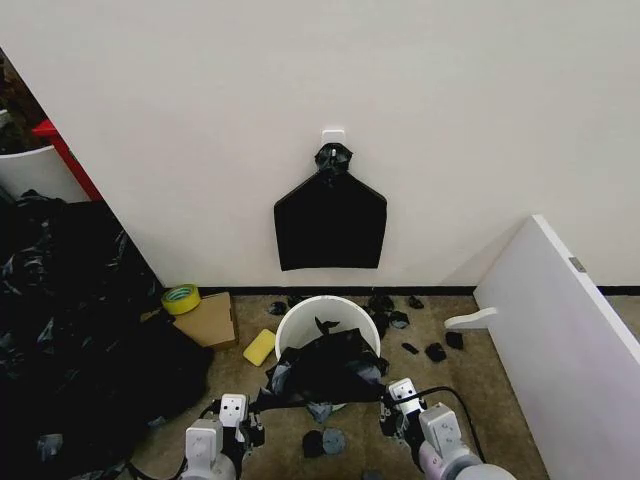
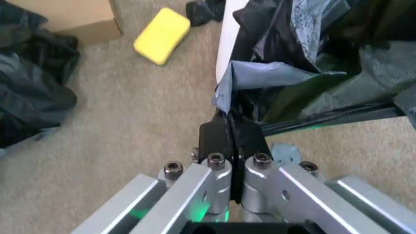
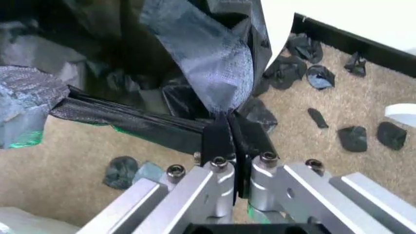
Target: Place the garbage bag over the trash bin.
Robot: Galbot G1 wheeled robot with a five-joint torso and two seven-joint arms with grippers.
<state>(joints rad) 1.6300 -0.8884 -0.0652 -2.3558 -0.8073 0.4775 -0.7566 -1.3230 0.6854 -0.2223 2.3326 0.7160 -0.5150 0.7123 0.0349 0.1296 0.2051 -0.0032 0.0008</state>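
Both grippers, left gripper [image 2: 232, 127] and right gripper [image 3: 229, 127], had their fingers pinched shut on the garbage bag [image 1: 327, 369], which draped over the near rim of the trash bin [image 1: 300, 316] on the floor.

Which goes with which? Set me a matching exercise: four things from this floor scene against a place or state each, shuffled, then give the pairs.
Things:
1. garbage bag
2. trash bin
3. yellow sponge
4. tape roll

Places or states:
A. lying on the carpet beside the bin
B. pinched by left claw and right claw
C. sitting on the cardboard box
D. standing near the wall, partly draped in black plastic

Pairs: 1-B, 2-D, 3-A, 4-C
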